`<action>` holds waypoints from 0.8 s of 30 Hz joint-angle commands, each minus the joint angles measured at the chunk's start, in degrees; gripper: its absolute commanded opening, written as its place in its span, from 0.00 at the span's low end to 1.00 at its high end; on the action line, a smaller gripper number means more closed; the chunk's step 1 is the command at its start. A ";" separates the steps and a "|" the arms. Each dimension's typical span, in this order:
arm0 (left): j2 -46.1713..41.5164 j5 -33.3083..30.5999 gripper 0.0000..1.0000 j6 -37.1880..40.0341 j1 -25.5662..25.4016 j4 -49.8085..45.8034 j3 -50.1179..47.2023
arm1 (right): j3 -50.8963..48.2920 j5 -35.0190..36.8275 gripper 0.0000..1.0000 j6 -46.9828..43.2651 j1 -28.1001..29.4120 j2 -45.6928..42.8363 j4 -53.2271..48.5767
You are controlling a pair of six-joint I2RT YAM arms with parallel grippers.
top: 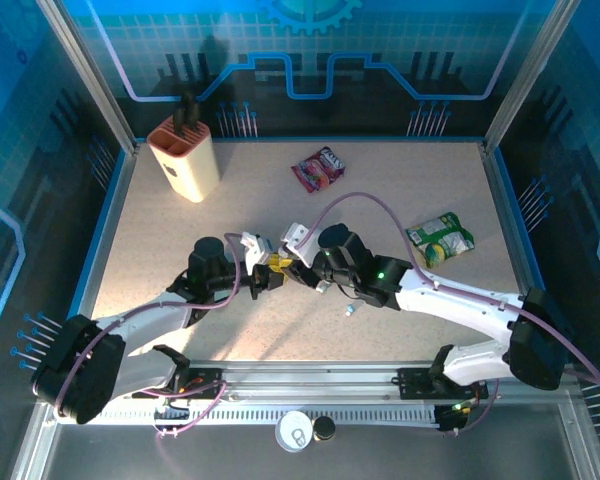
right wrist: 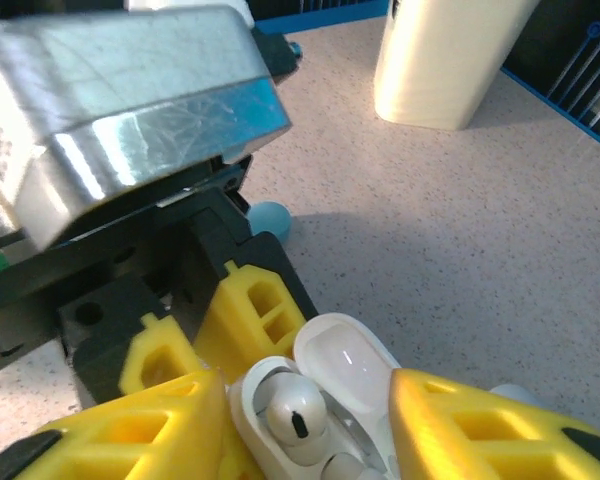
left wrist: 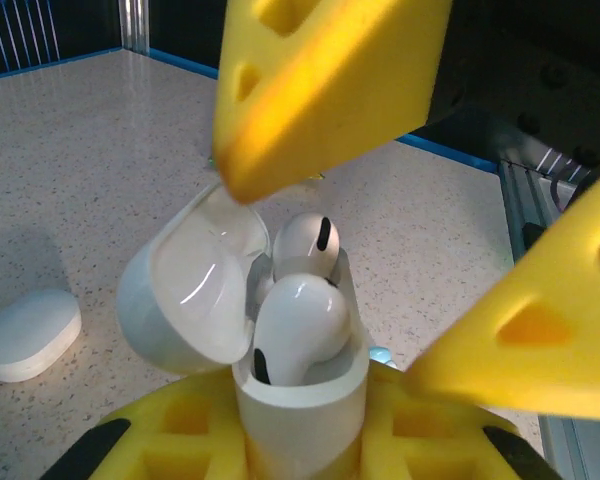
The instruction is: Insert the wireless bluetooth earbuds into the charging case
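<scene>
Earbuds sit high in case clamped by left gripper; right gripper, fingers apart, could knock one out.

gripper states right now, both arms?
Left gripper: shut on the charging case.
Right gripper: open, one finger on either side of the charging case, holding nothing.

1. No text is reading legibly anywhere.
2. The red snack packet is carrying print too small to make out.
3. The green packet is showing equally illegible print.
</scene>
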 commanded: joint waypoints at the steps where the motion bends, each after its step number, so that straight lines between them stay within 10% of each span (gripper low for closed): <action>1: -1.06 1.70 0.13 0.08 0.48 2.79 -0.10 | -1.45 -2.74 0.52 3.51 -2.27 -4.52 3.63; 12: -1.32 9.28 0.13 0.17 0.41 4.13 0.57 | 0.85 -23.47 0.64 23.03 -19.73 -5.48 -4.12; 24: -1.92 13.15 0.14 -1.76 0.37 8.08 -0.12 | 5.86 -32.85 0.38 22.07 -21.61 3.42 -13.41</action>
